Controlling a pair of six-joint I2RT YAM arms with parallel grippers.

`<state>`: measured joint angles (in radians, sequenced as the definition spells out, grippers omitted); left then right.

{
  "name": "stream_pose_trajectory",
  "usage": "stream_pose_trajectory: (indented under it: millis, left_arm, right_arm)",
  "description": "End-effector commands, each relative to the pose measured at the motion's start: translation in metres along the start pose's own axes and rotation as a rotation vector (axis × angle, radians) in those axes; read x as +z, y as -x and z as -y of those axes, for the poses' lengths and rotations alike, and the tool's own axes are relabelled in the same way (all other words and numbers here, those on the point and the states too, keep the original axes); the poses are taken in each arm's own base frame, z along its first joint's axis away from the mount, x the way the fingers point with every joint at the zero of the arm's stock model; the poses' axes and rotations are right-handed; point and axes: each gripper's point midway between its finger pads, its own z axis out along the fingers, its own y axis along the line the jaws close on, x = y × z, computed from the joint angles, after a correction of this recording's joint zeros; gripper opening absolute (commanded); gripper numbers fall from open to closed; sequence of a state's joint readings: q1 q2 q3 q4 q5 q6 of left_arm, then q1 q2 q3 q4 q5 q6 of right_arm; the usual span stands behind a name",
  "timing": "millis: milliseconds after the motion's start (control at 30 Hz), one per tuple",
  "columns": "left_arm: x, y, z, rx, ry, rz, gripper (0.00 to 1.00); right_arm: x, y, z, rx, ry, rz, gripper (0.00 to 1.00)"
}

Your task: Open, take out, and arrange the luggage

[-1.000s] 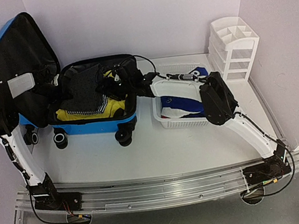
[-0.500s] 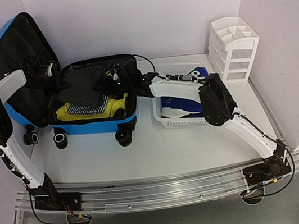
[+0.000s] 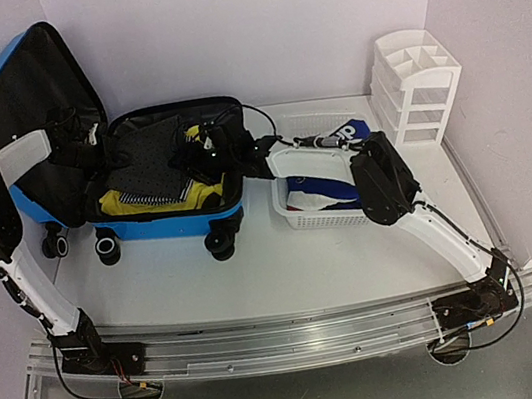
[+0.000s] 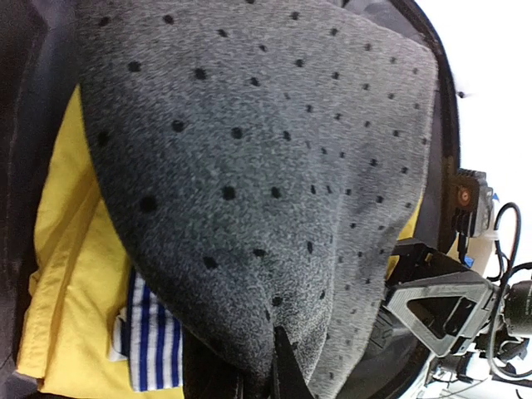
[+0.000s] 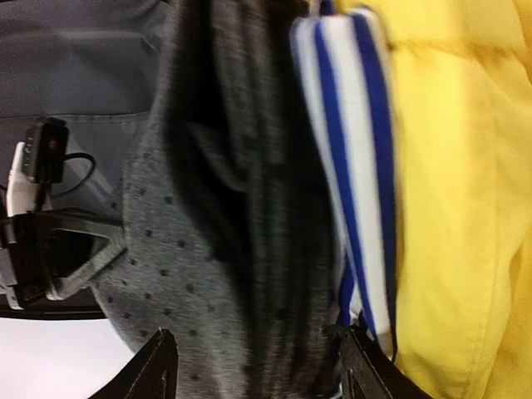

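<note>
The suitcase is seen at the back left of the table. It is laid flat, and its lid is lifted up and leaned toward the left wall. So the opening part is judged to be done.

Inside, a grey dotted cloth is spread on top. A yellow cloth and a striped cloth in blue and white are seen under it. One edge of the grey dotted cloth is pinched by the left gripper, whose tips are pressed together on it. The right gripper is held over the other side of the same cloth. Its fingers are spread wide, and nothing is gripped by them.

A white basket is placed just right of the suitcase, and something blue and white is seen in it. Where that came from cannot be told.

The taking out is judged to be only partly done, since three cloths are left inside. The tidy arranging is left to be done too.
</note>
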<state>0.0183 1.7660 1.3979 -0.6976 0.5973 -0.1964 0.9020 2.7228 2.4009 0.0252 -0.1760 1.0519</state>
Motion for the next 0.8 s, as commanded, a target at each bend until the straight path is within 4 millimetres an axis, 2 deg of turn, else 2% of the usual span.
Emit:
stream_pose_trajectory:
  millis: [0,133,200,400,467,567,633,667,767]
  left_arm:
    - [-0.001,-0.007,-0.003,0.000,0.051,-0.010,0.00]
    - [0.008,-0.016,-0.009,-0.027,0.046,-0.045,0.00]
    - [0.010,-0.018,-0.008,-0.020,0.045,-0.048,0.00]
    - [0.018,-0.016,0.014,0.040,0.019,-0.055,0.00]
    - [0.018,-0.011,0.025,0.060,-0.001,-0.052,0.00]
    - [0.012,-0.002,0.039,0.078,-0.023,-0.034,0.00]
    - [0.003,0.005,0.047,0.092,-0.028,-0.017,0.00]
    - [-0.001,0.009,0.051,0.099,-0.030,-0.008,0.00]
    - [-0.017,0.019,0.067,0.118,-0.052,0.029,0.00]
  right_arm:
    - [0.001,-0.003,0.010,0.019,-0.036,0.003,0.61]
    - [0.016,-0.014,0.010,0.023,0.006,-0.031,0.61]
    - [0.018,-0.014,-0.004,0.010,0.054,-0.042,0.59]
    - [0.017,-0.012,-0.021,0.000,0.115,-0.043,0.52]
    - [0.016,-0.012,-0.027,0.005,0.139,-0.048,0.42]
    - [0.010,-0.006,-0.043,0.001,0.179,-0.037,0.15]
    - [0.003,0.000,-0.059,-0.022,0.205,-0.022,0.05]
    - [-0.001,0.004,-0.067,-0.036,0.216,-0.013,0.01]
    - [-0.014,0.016,-0.087,-0.065,0.237,0.022,0.00]
